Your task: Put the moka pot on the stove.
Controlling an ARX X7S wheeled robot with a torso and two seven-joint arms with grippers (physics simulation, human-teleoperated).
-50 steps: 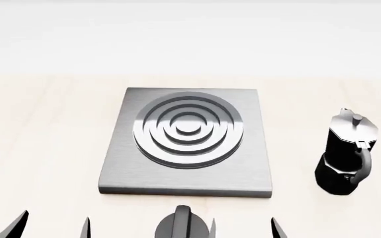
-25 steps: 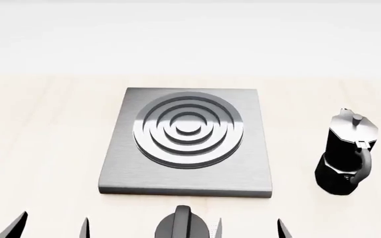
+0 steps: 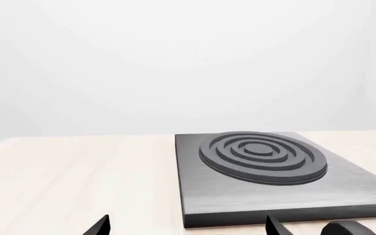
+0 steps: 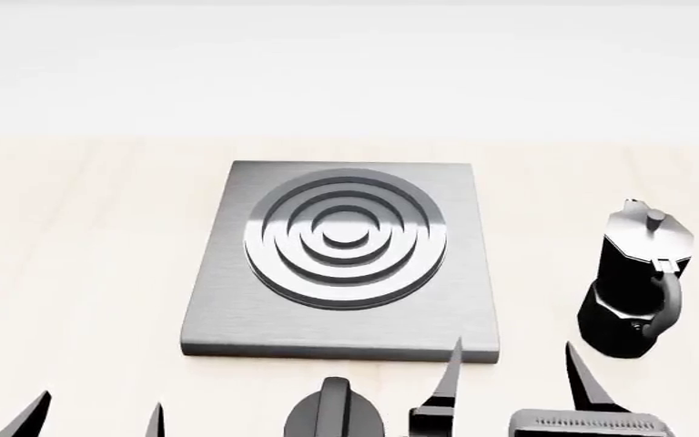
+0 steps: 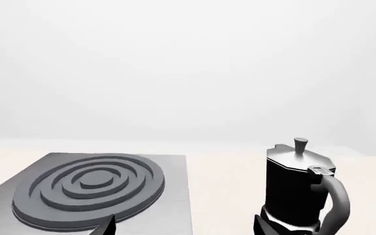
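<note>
Moka pot (image 4: 636, 287) stands upright on the worktop (image 4: 70, 273) toward its right edge, just off the stove's (image 4: 343, 259) right side and not touching it, handle turned to the near edge. Right gripper (image 4: 513, 382) sits at the near edge with fingers spread and nothing between them, roughly lined up between stove corner and pot, likely set for a handle-side approach. Left gripper (image 4: 95, 414) waits spread near the near-left, empty; black knob (image 4: 335, 414) just clear of the stove's near edge.
</note>
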